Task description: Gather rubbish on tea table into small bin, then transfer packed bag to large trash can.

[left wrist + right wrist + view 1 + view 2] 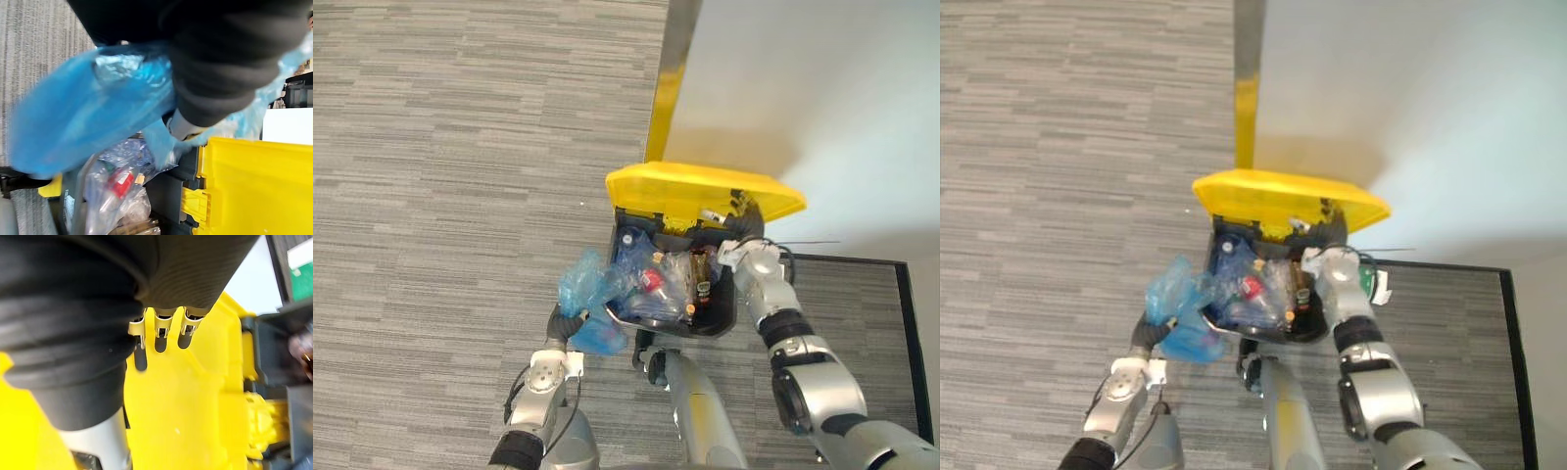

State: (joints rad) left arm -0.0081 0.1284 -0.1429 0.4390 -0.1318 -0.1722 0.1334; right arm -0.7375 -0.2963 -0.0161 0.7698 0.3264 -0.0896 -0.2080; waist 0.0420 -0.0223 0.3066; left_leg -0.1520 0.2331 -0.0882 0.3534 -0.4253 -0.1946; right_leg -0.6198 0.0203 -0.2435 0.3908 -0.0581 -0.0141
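The large trash can (728,311) is dark grey, and its yellow lid (695,191) stands raised. Inside lies rubbish (656,284): clear plastic, bottles and a red cap. My left hand (564,324) is at the can's left rim, curled round a crumpled blue bag (587,284). That bag hangs partly over the rim, and it wraps my left hand (182,128) in the left wrist view. My right hand (747,219) is up at the lid's right side. Its fingers (161,327) lie straight against the yellow lid (195,401) and hold it up.
A white wall (803,98) rises behind the can, with a yellow and metal strip (668,88) along its edge. A dark-edged mat (862,294) lies to the can's right. Grey carpet (460,196) spreads out on the left.
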